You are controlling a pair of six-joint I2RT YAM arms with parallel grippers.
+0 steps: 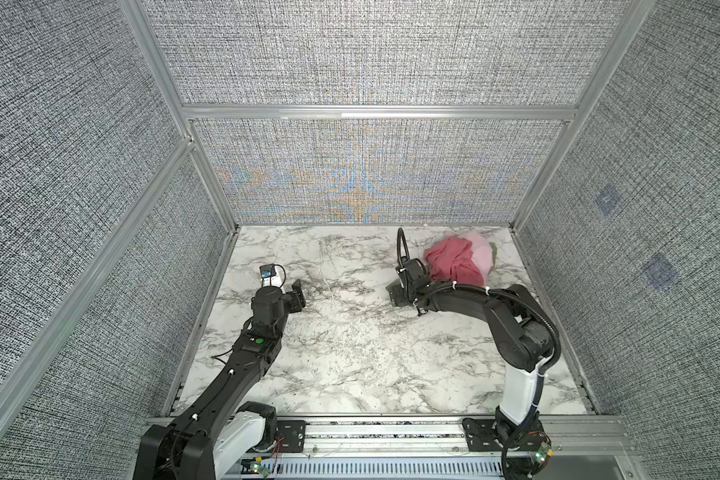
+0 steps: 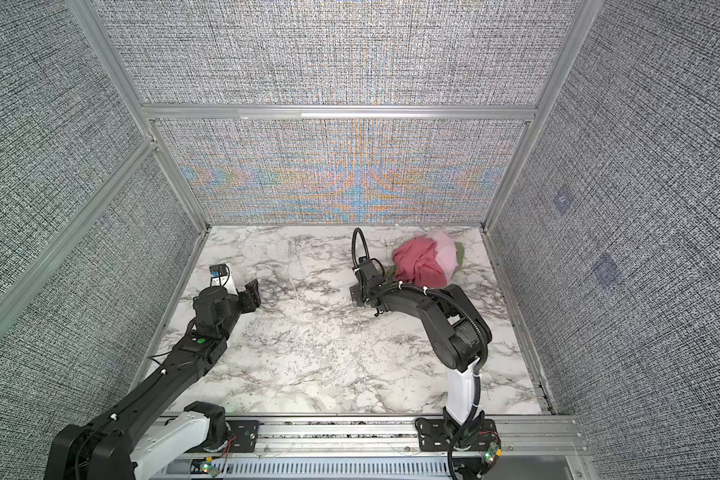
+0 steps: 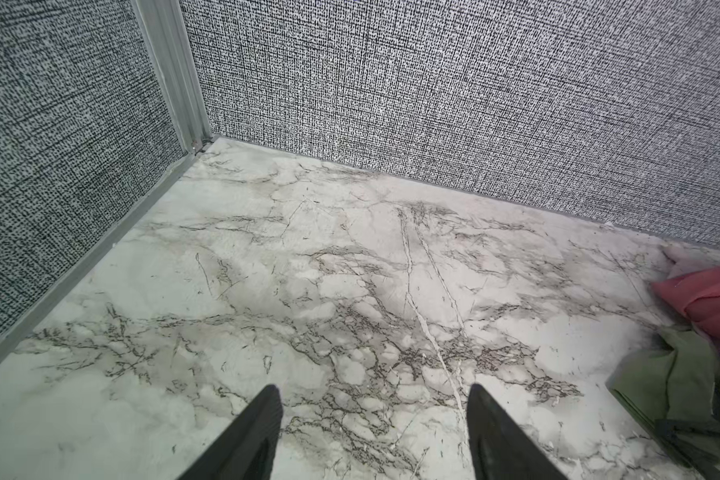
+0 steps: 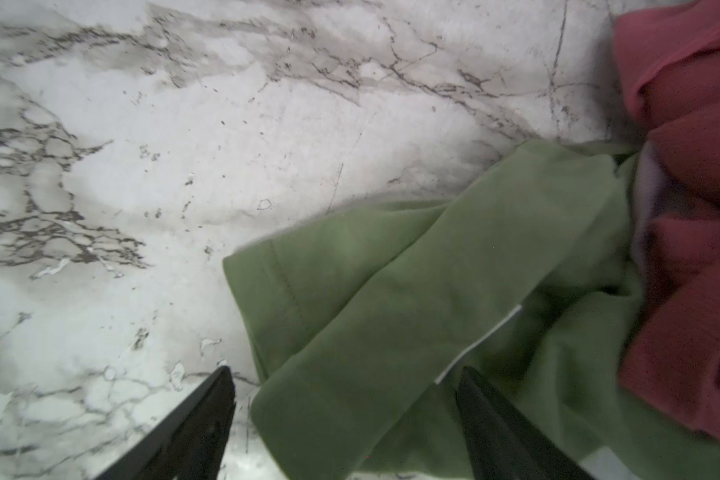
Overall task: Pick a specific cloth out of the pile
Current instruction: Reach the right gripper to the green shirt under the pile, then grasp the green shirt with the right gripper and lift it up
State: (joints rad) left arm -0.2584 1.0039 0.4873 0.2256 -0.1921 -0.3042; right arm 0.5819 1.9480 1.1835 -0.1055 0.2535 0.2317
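Observation:
The pile (image 1: 460, 257) lies at the back right of the marble table, with a dark rose-red cloth (image 1: 452, 262) on top and a pale pink one (image 1: 481, 249) behind it. Of the olive-green cloth, only slivers show at the pile's left and right edges in both top views. In the right wrist view the cloth (image 4: 412, 282) spreads out from under the rose-red cloth (image 4: 691, 174). My right gripper (image 4: 346, 372) is open, low over the pile's left edge, its jaws on either side of a green fold. My left gripper (image 3: 374, 388) is open over bare marble at the left.
Grey fabric walls with aluminium frames close in the table (image 1: 350, 332) on three sides. The pile sits close to the back wall and right wall. A metal rail (image 1: 383, 432) with both arm bases runs along the front edge.

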